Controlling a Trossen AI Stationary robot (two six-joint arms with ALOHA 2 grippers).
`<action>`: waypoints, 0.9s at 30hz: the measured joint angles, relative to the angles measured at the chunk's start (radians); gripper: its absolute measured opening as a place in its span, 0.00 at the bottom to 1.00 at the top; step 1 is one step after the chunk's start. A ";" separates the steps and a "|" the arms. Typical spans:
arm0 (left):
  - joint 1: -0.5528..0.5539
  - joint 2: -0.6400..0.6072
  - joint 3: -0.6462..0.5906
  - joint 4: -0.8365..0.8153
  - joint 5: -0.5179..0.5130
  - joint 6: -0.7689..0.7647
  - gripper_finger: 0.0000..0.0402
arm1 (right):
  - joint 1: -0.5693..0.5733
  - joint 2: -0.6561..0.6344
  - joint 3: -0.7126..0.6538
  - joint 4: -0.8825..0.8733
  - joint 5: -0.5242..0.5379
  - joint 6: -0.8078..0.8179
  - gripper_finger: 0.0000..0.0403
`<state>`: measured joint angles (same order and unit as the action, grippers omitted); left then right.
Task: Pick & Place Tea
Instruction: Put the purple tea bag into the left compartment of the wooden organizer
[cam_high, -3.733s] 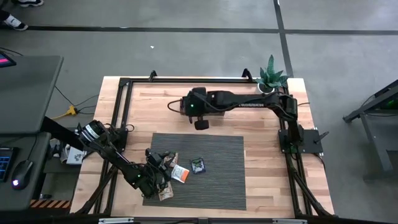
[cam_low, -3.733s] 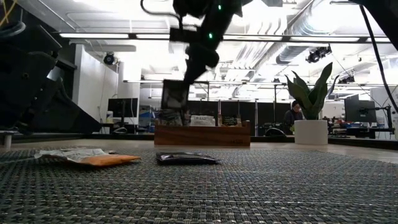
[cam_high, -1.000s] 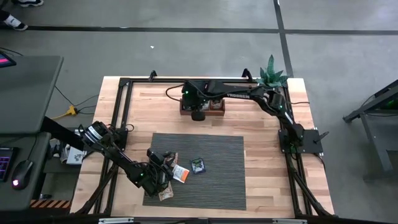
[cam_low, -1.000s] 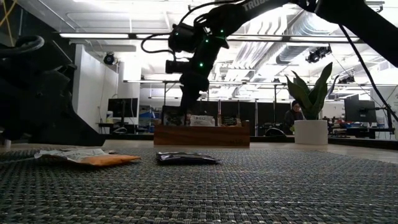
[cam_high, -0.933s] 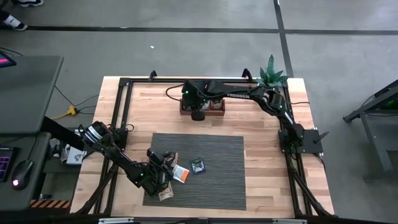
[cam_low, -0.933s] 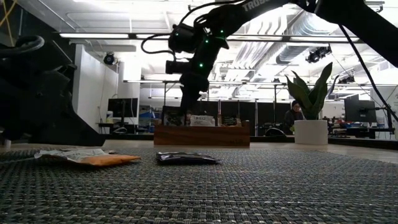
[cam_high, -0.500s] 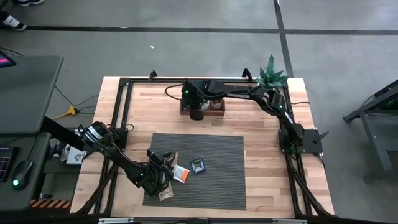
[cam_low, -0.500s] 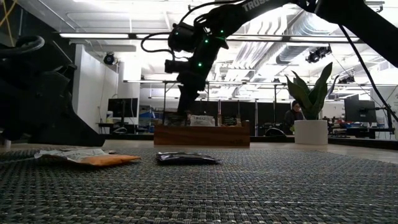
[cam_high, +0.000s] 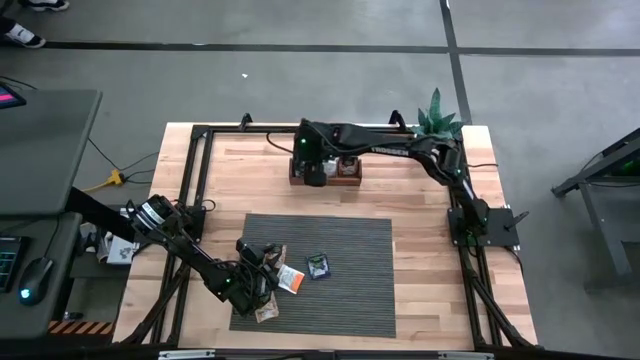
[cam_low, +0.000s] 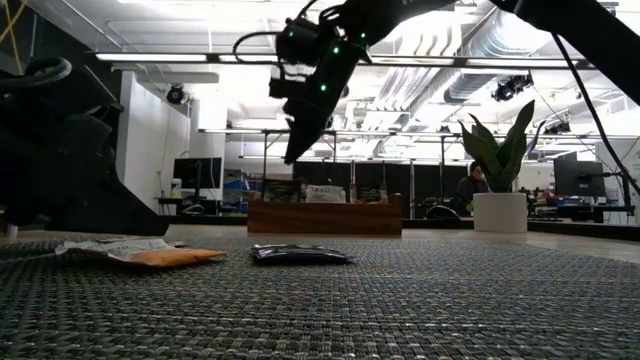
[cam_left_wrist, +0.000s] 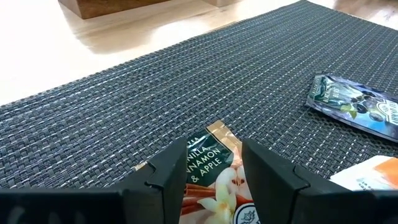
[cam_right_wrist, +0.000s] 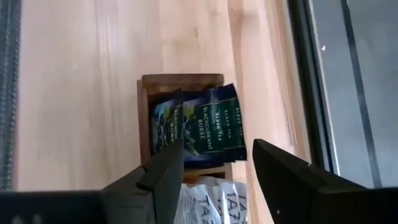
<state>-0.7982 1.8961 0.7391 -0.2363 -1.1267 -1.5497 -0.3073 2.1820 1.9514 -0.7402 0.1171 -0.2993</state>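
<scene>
Setting: wooden table (cam_high: 230, 170) with a dark woven mat (cam_high: 340, 270) at its near middle; grey workshop floor around; a potted plant (cam_high: 437, 120) at the far right corner.
Near, left gripper (cam_left_wrist: 212, 163): low over the mat's near left part, fingers apart, nothing between them. Directly under it lies a tan sachet (cam_left_wrist: 214, 177) printed "vanilla, cinnamon & apple".
Near, loose tea: an orange sachet (cam_high: 290, 279) just beside that gripper and a dark sachet (cam_high: 318, 266) a little to its right, both flat on the mat. The low view shows the same pair lying flat.
Far, box: wooden box (cam_high: 345, 176) at the far middle of the table, with dark green-black sachets (cam_right_wrist: 205, 127) standing in one compartment and white sachets (cam_right_wrist: 211, 198) in the next.
Far, right gripper (cam_right_wrist: 214, 165): above the box, fingers spread, empty; in the low view it hangs clear of the box top.
Progress: several sachets are boxed; judging by the mat, three at least remain.
Next, likely: the right gripper moves back over the mat toward the dark sachet.
</scene>
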 joint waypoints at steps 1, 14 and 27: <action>0.000 0.000 0.000 0.000 0.000 0.000 0.38 | 0.000 -0.007 0.000 -0.003 0.000 0.007 0.47; 0.000 0.000 0.000 0.002 0.001 0.000 0.38 | 0.079 -0.096 0.000 -0.159 -0.154 0.098 0.43; 0.000 0.000 0.000 0.002 0.001 0.000 0.38 | 0.294 -0.096 -0.002 -0.421 -0.152 0.226 0.33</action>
<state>-0.7982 1.8957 0.7387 -0.2344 -1.1259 -1.5497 -0.0135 2.0865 1.9491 -1.1614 -0.0346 -0.0729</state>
